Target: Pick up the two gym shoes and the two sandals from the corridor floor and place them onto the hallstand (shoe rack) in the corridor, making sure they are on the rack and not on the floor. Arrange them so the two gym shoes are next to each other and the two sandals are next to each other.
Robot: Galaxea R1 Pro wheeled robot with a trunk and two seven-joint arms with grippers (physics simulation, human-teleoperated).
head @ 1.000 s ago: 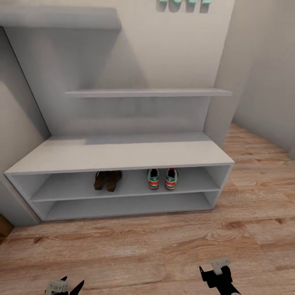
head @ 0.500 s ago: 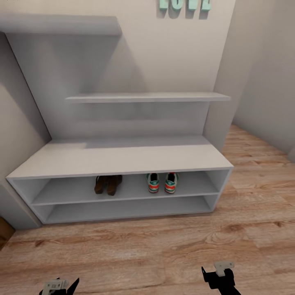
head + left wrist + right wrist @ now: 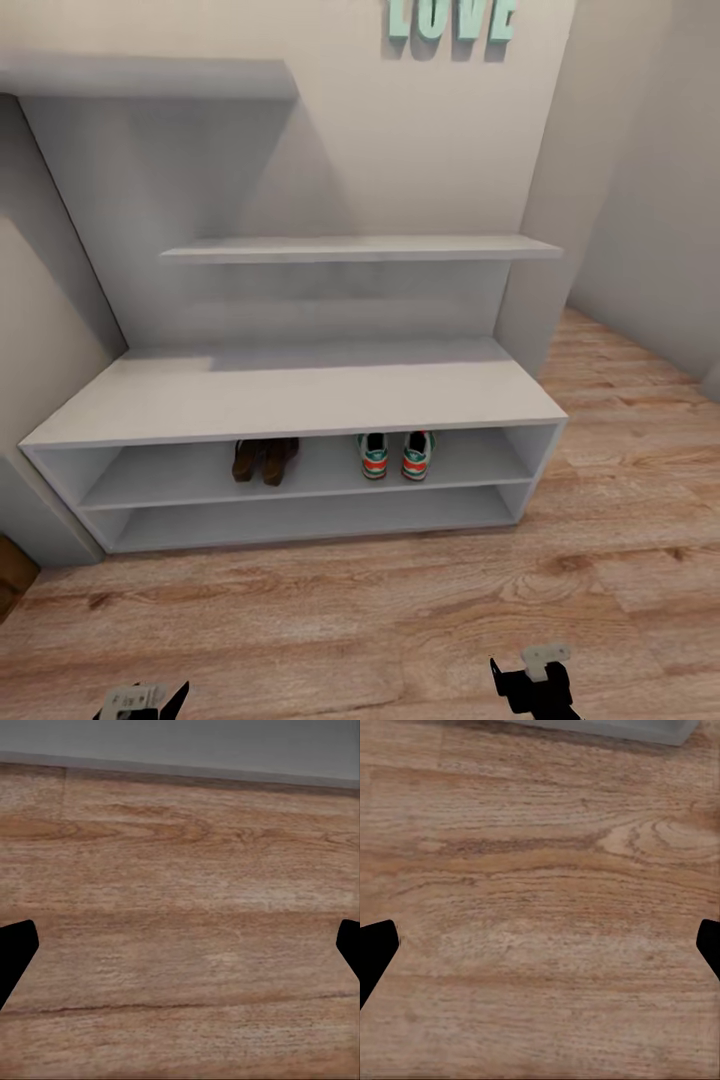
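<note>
The floor (image 3: 400,610) of wood planks fills the foreground, and the rack (image 3: 300,400) stands against the wall beyond it. On the rack's upper low shelf sit the sandals (image 3: 264,460), side by side, and to their right the sneakers (image 3: 396,455), also side by side, heels facing outward, long axes running front to back. All four seem to be on the rack and paired, so the task looks finished.

The left claw (image 3: 140,700) and right claw (image 3: 535,680) hang low at the head view's bottom edge, well apart from the rack; the shoes lie ahead of and between them, the sneakers nearer the right arm.

The wrist views add what the head view lacks: in each, fingertips (image 3: 16,952) (image 3: 376,952) sit spread wide at the frame's sides over bare floor, so both claws are open and hold nothing.
</note>
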